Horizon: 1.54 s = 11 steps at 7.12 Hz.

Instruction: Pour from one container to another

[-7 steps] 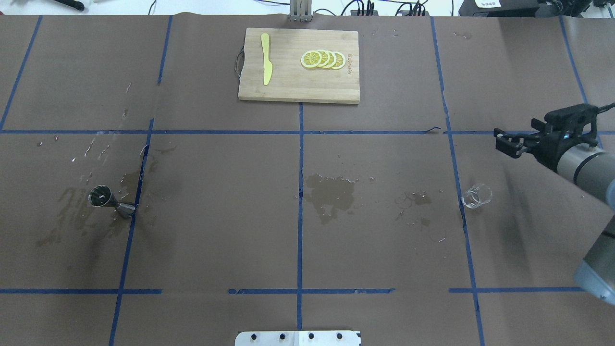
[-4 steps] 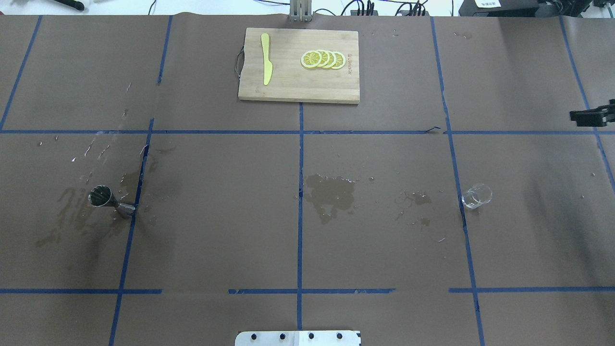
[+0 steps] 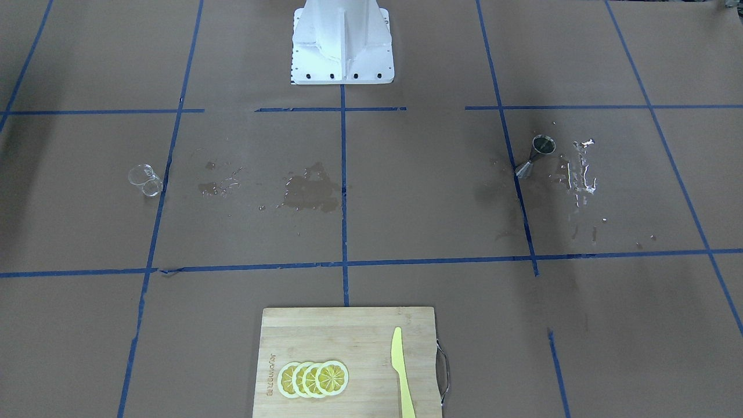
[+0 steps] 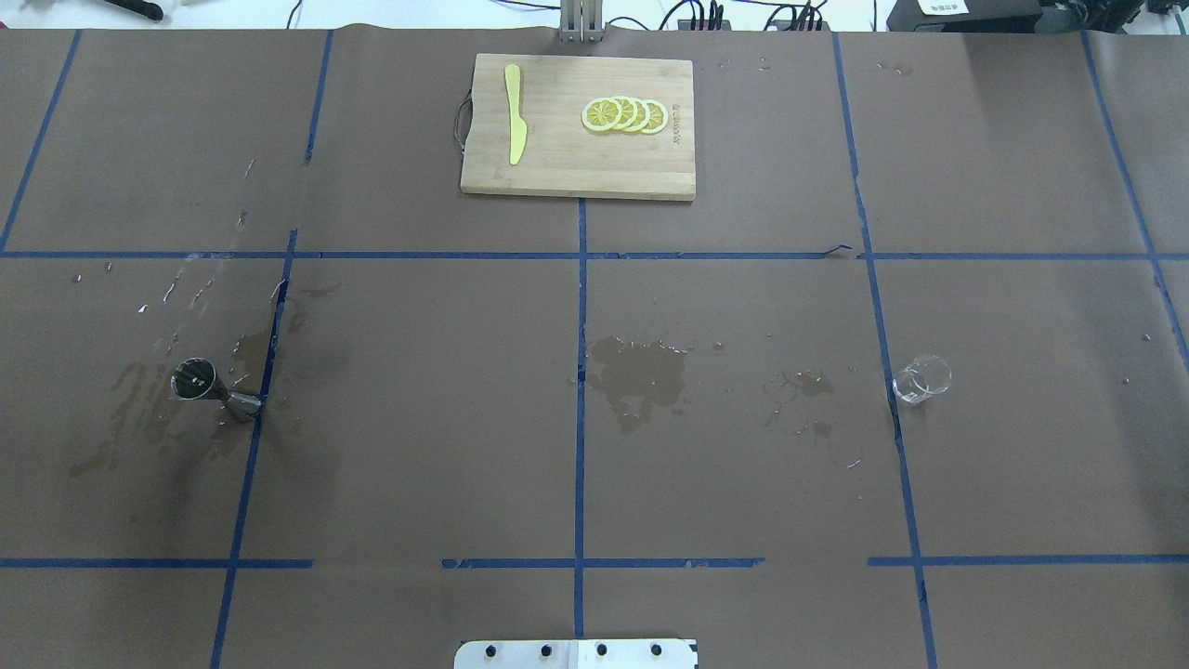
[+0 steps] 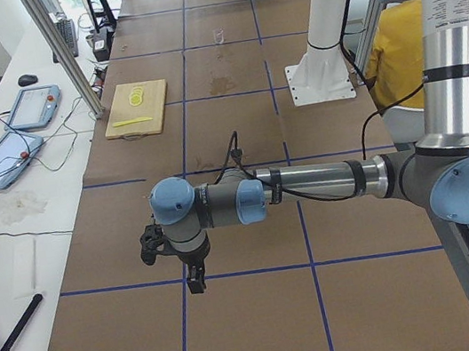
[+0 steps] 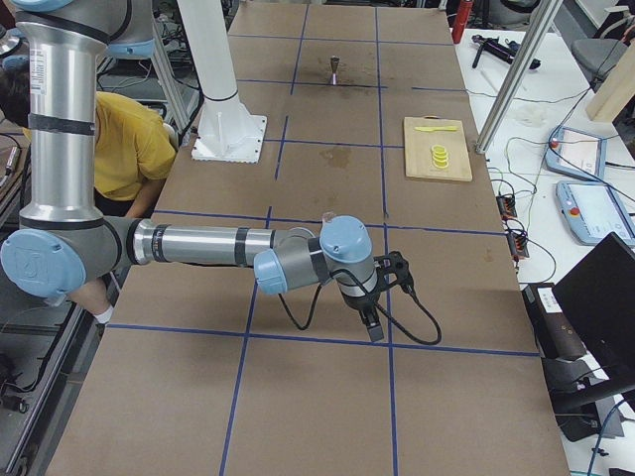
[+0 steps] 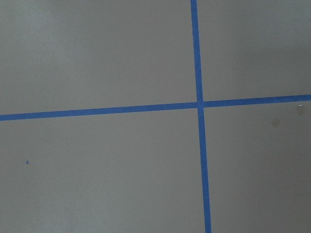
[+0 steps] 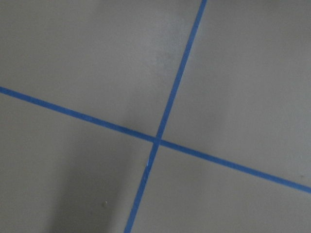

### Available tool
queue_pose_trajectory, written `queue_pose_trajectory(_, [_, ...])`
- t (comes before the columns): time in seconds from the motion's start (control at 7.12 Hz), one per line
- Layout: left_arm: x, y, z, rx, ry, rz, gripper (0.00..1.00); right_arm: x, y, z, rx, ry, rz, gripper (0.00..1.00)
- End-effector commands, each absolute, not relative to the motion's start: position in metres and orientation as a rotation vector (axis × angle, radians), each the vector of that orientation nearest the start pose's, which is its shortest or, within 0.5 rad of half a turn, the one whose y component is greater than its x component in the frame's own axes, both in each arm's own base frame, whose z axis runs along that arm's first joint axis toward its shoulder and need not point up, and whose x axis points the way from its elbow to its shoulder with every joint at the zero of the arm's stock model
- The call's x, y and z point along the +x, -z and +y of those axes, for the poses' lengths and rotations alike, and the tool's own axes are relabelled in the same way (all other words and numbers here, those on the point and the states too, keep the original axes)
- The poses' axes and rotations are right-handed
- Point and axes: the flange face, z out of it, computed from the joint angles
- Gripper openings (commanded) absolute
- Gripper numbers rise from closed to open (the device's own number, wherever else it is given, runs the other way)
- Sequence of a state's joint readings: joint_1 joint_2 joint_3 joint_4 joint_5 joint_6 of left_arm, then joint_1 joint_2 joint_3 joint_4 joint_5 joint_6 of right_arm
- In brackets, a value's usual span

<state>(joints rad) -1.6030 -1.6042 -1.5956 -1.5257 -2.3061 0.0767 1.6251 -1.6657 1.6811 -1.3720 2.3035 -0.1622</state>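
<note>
The clear cup [image 4: 921, 378] stands on the brown paper at the table's right side, also seen as the clear cup [image 3: 145, 180] in the front-facing view. The steel jigger [image 4: 212, 387] stands upright far off at the left, amid wet stains, and shows as the jigger [image 3: 537, 155] and the small jigger [image 6: 335, 69]. Neither arm appears in the overhead or front-facing view. My left gripper [image 5: 196, 281] hangs over the table's left end, my right gripper [image 6: 373, 329] over its right end. I cannot tell whether either is open or shut. Both wrist views hold only paper and blue tape.
A wooden cutting board [image 4: 567, 163] with lemon slices [image 4: 624, 114] and a yellow knife [image 4: 515, 113] lies at the far middle. A wet patch [image 4: 641, 372] darkens the centre. The robot's white base [image 3: 342, 52] stands at the near edge. A person in yellow [image 6: 129, 149] sits behind it.
My right arm has drawn back to the right and left the overhead view. The cup and the jigger have not moved.
</note>
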Motion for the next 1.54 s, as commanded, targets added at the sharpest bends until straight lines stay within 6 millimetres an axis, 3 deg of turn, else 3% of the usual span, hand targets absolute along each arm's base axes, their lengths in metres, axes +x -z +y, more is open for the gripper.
queue_pose_trajectory(0.0, [-0.083,-0.638,-0.503,0.052,-0.047,0.733,1.0,0.121,-0.631,-0.428,0.092,0.068,-0.75,1.0])
queue_pose_trajectory(0.14, [-0.083,-0.638,-0.503,0.052,-0.048,0.733,1.0,0.118,-0.624,-0.422,0.072,0.066,-0.753,1.0])
queue_pose_trajectory(0.28, [-0.083,-0.638,-0.503,0.052,-0.048,0.733,1.0,0.107,-0.615,-0.429,0.102,0.107,-0.744,1.0])
queue_pose_trajectory(0.56, [-0.083,-0.636,-0.504,0.055,-0.05,0.734,1.0,0.073,-0.587,-0.44,0.095,0.09,-0.739,1.0])
queue_pose_trajectory(0.7, [-0.083,-0.636,-0.504,0.055,-0.048,0.734,1.0,0.064,-0.588,-0.437,0.089,0.106,-0.737,1.0])
queue_pose_trajectory(0.84, [-0.083,-0.636,-0.504,0.055,-0.05,0.734,1.0,0.05,-0.598,-0.429,0.088,0.142,-0.721,1.0])
queue_pose_trajectory(0.98, [-0.083,-0.636,-0.504,0.057,-0.05,0.734,1.0,0.049,-0.603,-0.427,0.101,0.157,-0.695,1.0])
queue_pose_trajectory(1.26, [-0.081,-0.625,-0.509,0.076,-0.061,0.733,1.0,0.051,-0.631,-0.389,0.117,0.171,-0.697,1.0])
queue_pose_trajectory(1.4, [-0.079,-0.613,-0.52,0.096,-0.074,0.732,1.0,0.051,-0.645,-0.37,0.114,0.168,-0.702,1.0])
